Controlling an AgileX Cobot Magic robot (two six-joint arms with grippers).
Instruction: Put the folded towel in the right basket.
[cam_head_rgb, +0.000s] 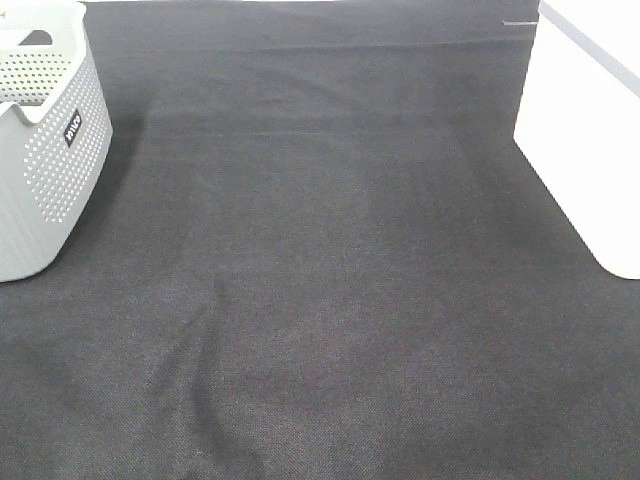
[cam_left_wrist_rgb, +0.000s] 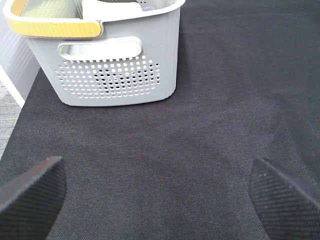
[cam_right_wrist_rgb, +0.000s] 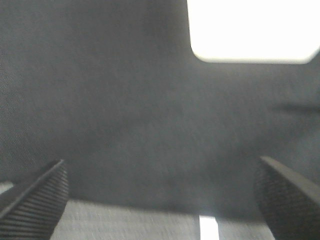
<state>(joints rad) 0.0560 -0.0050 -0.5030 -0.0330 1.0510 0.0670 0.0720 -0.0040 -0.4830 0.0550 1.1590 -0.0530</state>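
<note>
On the far left we had the grey perforated basket standing upright on the bench, parked at the edge, we judged, to leave the dark cloth free for work. In the left wrist view that grey basket showed a yellow handle, with something pale lying inside that we could not identify. The left gripper hung short of that basket with its fingers spread wide apart and nothing between them.

Moving right of the grey basket, we saw only bare cloth. No folded towel showed in any view, so we could not say where it was.

Well to the right of the grey basket stood the white basket, our likely goal. The right gripper pointed toward that white basket, fingers also apart and empty, though the view was blurred.

Our count: two baskets, two grippers, zero towels seen.
</note>
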